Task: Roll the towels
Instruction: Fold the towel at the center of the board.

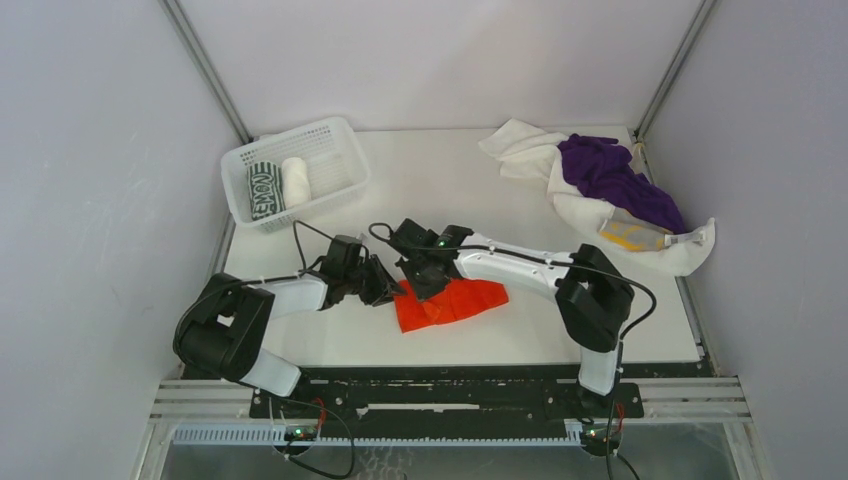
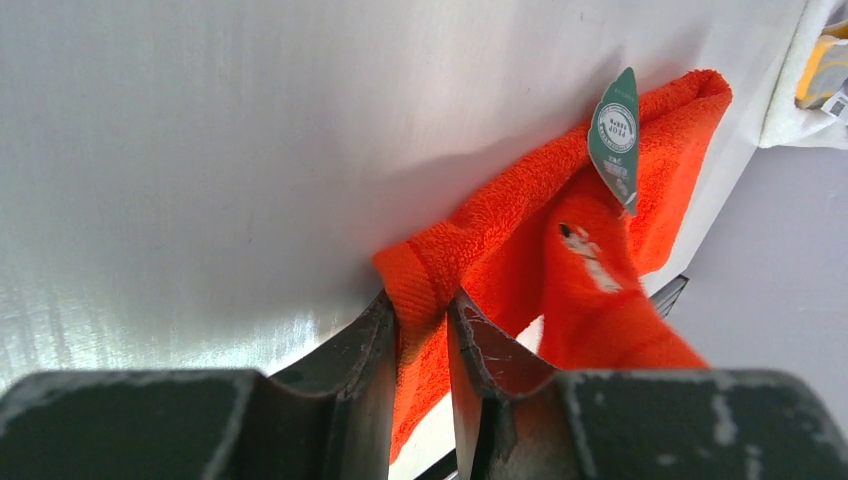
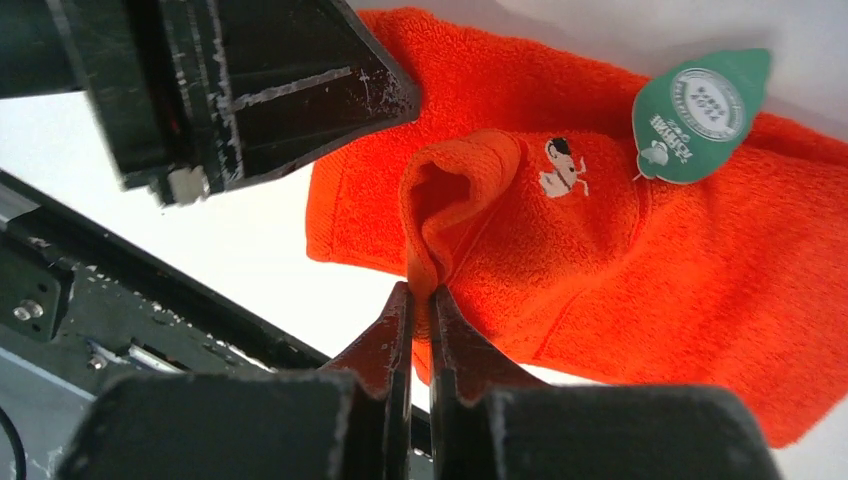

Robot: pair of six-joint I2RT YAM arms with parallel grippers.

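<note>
**A:** How far along is it?

**B:** Less than half done, I'd judge. On the counter (image 1: pixel 450 190), well beyond the right gripper (image 1: pixel 425 283) and off to its right, sits a heap of unrolled towels. There is a white towel (image 1: pixel 520 145), a purple towel (image 1: pixel 610 170) on top of it, and a yellow towel (image 1: pixel 630 235) at the near edge. More may be tucked under, but the view is too small to tell.

**A:** What's finished?

**B:** The basket (image 1: pixel 340 135), beyond the left gripper (image 1: pixel 383 285) and to its left, holds two rolls side by side. One is a green roll (image 1: pixel 264 190), the other a white roll (image 1: pixel 296 181).

**A:** And the one being worked on?

**B:** The orange towel (image 1: pixel 455 303) lies on the counter, spreading rightward from both grippers. Each gripper is clamped on a raised fold at its left end: the left on the hemmed corner, the right on the fold next to it. It isn't rolled yet; only that end is lifted. Its tag (image 3: pixel 700 115) rests on the cloth beyond the right gripper.
</note>
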